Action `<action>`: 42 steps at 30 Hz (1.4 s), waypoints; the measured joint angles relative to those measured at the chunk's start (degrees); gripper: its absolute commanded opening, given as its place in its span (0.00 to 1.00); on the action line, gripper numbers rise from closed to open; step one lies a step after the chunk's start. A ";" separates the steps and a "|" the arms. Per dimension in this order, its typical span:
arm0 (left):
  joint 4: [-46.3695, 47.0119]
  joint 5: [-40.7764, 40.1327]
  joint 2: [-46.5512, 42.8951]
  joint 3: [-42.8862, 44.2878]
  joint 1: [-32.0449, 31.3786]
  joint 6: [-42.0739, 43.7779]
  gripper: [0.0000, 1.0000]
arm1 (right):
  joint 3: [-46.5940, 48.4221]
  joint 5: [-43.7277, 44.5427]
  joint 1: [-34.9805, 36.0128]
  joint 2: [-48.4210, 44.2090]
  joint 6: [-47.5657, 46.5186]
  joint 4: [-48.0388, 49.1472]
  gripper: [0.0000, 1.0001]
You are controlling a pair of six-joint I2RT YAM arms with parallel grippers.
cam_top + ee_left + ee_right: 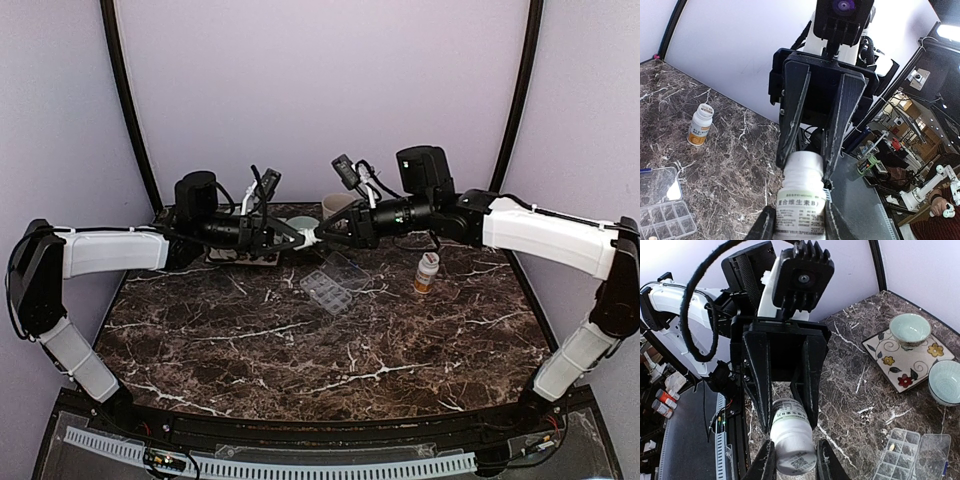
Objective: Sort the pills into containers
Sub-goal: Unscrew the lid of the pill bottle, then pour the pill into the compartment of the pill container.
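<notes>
Hanging over the near part of the counter (300, 372), a white bottle (311, 238) is pinched from both ends. The left hand (297, 236) is closed on one end, the right hand (327, 238) on the other. The box (330, 288) lies on the counter farther back than them, lid folded open. An amber bottle (427, 272) stands to its right, apart.

Left wrist view: the labelled body is clamped between the left hand's fingers at the bottom edge. The cap (801, 160) is gripped by the right hand's fingers. The box is seen at lower left, compartments exposed; contents cannot be made out here.

Right wrist view: the bottle's near end is held by the right hand, and the left hand is closed on the far part. Two bowls (910, 326) are seen, one on a flowered plate (875, 347). A small pale speck sits in one box compartment; whether it is a pill cannot be told.

Step judged: the cap is to be unscrewed.
- The body should be held fixed by the left hand.
- The cap should be turned about the bottle's own axis, without bending.
- The parts should be drawn apart only once the thread is free.
- The mouth should be kept up, so nothing is spilled short of the box.
</notes>
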 measured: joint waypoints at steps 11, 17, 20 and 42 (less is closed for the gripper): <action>2.78 2.80 0.00 0.22 0.52 -2.08 0.00 | -3.04 3.67 -0.46 -2.16 -1.84 1.25 0.00; 2.86 2.40 0.00 0.22 0.52 -1.64 0.00 | -3.69 5.51 -0.48 -2.34 -1.77 1.62 0.00; 2.64 0.96 -0.02 0.15 0.52 -0.50 0.00 | -4.28 7.45 -0.48 -2.95 -1.66 1.60 0.00; 10.03 -17.79 3.21 -12.20 -0.72 6.27 0.00 | -17.14 25.77 -0.48 -7.32 4.15 3.19 0.00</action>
